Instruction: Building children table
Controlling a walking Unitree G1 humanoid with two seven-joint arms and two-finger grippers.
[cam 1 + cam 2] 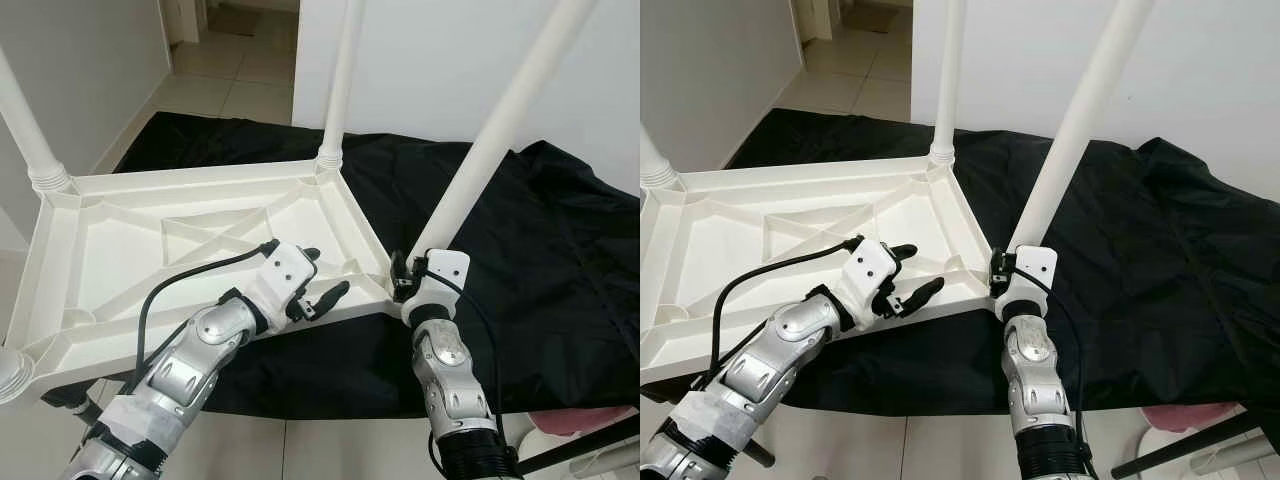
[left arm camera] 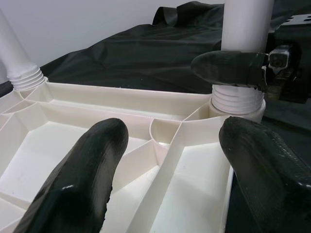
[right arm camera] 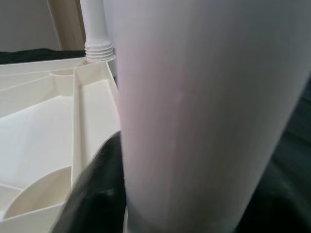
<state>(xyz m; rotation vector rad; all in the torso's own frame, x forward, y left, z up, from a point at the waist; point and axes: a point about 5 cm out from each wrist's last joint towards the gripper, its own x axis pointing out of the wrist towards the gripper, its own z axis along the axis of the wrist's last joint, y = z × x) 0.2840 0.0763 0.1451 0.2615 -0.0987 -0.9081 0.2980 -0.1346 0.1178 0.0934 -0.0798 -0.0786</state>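
White plastic makes up the upturned table top (image 1: 190, 235), which lies ribbed side up on a black cloth (image 1: 540, 250) spread over a raised table on the tiled floor (image 1: 215, 80), with legs rising from its corners. The right gripper (image 1: 405, 275) is clenched around the base of the near-right leg (image 1: 490, 140), just above its ribbed collar at the table's corner. The left gripper (image 1: 320, 280) hovers over the near rim beside that corner, its fingers (image 2: 82, 179) spread apart and holding nothing, the rim and a round socket lying between them. In the right wrist view the leg is blurred and blocks most of the fingers. Each leg's upper end is cut off by the frame.
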